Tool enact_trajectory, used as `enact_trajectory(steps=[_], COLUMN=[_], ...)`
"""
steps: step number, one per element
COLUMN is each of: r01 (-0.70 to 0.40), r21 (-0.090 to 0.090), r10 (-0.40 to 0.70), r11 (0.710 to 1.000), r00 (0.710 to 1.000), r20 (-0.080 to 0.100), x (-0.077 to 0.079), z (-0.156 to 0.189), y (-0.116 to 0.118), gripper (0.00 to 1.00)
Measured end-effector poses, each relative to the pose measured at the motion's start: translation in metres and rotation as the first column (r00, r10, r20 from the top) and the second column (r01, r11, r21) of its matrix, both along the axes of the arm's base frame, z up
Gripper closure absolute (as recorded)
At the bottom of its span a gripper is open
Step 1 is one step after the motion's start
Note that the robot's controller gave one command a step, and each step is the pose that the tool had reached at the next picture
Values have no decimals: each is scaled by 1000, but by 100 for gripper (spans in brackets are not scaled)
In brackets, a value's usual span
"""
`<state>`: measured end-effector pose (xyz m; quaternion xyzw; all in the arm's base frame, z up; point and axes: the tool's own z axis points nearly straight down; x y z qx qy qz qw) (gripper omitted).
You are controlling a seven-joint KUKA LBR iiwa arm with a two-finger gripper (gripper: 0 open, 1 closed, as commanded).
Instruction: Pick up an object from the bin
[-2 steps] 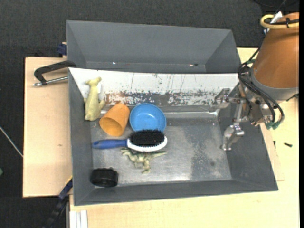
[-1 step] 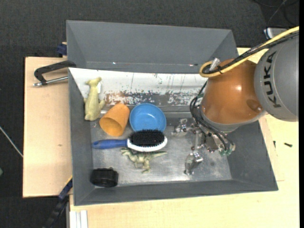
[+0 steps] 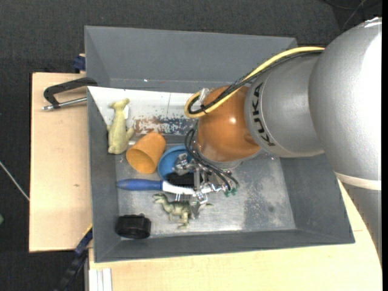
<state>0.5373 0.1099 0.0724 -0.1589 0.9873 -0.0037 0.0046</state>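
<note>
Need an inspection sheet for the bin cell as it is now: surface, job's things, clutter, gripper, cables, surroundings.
Surface: grey metal bin, floor speckled.
Job's things: blue-handled toothbrush and olive toy dinosaur, front centre-left, lie nearest the gripper.
Clutter: orange cup on its side; blue round thing beside it; yellowish animal figure back left; black cap front left corner.
Gripper: gripper low over the toothbrush's white head; whether it holds anything cannot be told.
Cables: yellow cable runs along the arm to the orange wrist cover.
Surroundings: dark floor.
</note>
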Motion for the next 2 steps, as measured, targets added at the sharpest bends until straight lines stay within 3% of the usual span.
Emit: enact_trajectory(steps=[1,2], r01=[4,-115], r21=[6,8], r10=[-4,115], r11=[1000,993], r00=[1000,993], r20=[9,3], x=[2,11], z=[4,131], y=[0,12], gripper=[100,100])
